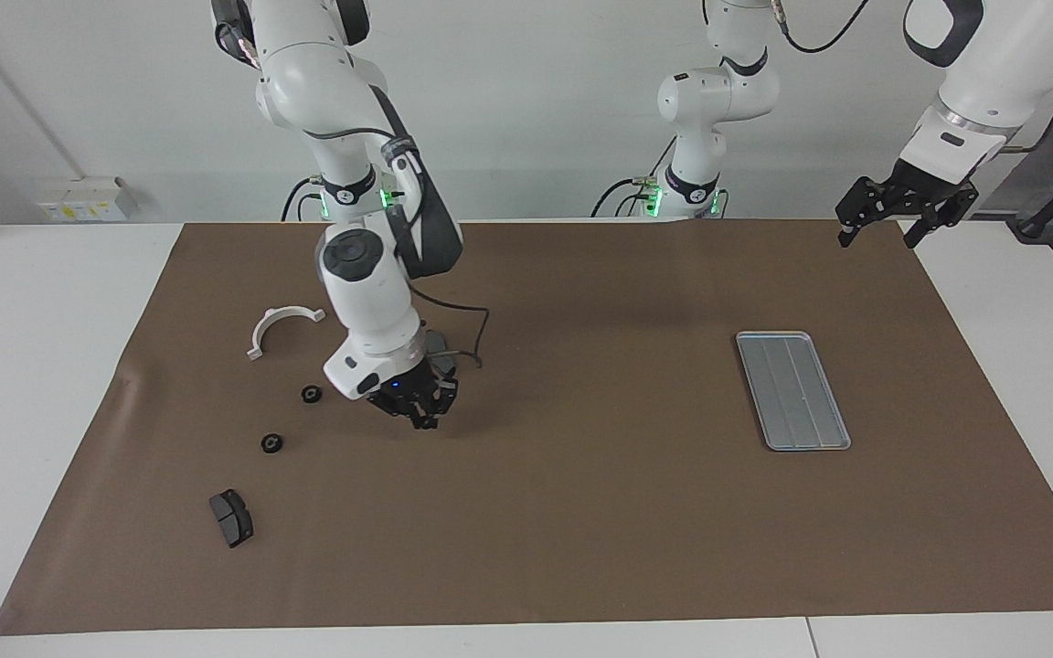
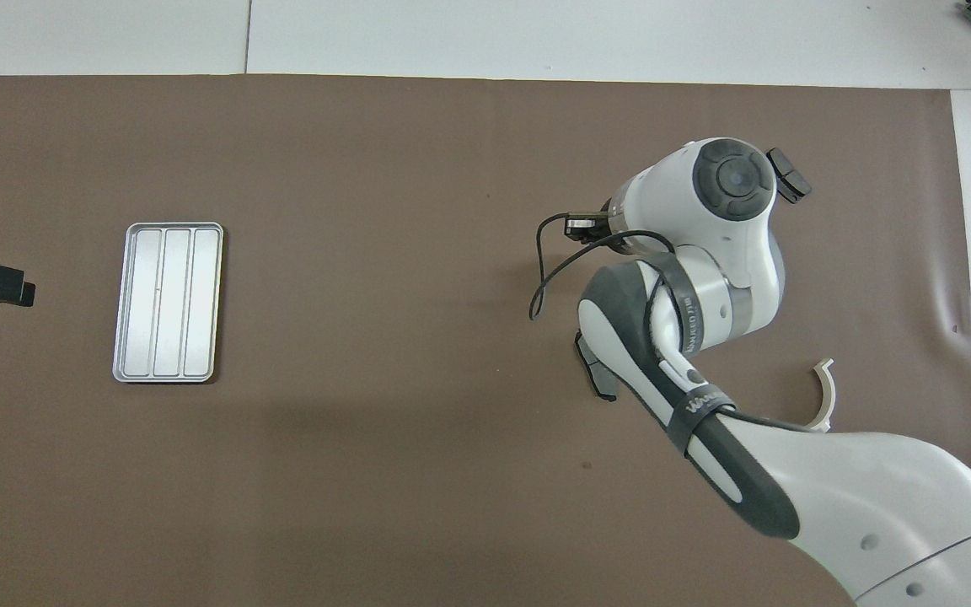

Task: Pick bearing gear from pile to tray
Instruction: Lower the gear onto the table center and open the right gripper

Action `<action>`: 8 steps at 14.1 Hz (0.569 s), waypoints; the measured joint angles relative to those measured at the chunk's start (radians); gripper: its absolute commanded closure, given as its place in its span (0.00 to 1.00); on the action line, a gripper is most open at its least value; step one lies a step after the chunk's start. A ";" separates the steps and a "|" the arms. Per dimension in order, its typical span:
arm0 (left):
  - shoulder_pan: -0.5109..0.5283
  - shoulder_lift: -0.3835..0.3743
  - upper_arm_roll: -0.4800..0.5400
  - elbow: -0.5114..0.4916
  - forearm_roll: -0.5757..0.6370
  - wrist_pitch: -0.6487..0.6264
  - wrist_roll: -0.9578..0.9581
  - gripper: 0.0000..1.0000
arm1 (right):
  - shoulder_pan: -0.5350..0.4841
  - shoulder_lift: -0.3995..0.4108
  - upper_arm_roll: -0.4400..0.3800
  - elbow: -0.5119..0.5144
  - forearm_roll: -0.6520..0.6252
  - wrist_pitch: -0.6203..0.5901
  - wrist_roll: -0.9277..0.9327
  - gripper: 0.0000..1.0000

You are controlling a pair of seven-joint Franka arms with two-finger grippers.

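My right gripper (image 1: 420, 413) hangs shut just above the brown mat, beside a black wedge pad (image 1: 441, 348) that it partly hides. Whether anything small sits between its fingertips cannot be made out. In the overhead view the wrist covers it. The pile lies toward the right arm's end: two black rings (image 1: 311, 394) (image 1: 271, 443), a white half-ring bracket (image 1: 281, 324) (image 2: 824, 396), and a second black pad (image 1: 231, 517) (image 2: 789, 174). The silver tray (image 1: 792, 390) (image 2: 168, 302) lies flat toward the left arm's end, nothing in it. My left gripper (image 1: 877, 239) waits open, raised over the mat's corner.
The brown mat (image 1: 581, 512) covers most of the white table. A black cable (image 1: 476, 334) loops off the right wrist. A wide stretch of bare mat lies between the right gripper and the tray.
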 measured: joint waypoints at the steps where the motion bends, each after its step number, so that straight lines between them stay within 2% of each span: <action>1: 0.000 0.000 0.000 0.000 0.000 0.000 0.000 0.00 | 0.038 0.003 0.000 0.000 0.000 0.018 0.050 1.00; 8: 0.000 0.000 0.000 0.000 0.000 0.000 0.000 0.00 | 0.274 0.100 0.000 0.035 -0.003 0.112 0.332 1.00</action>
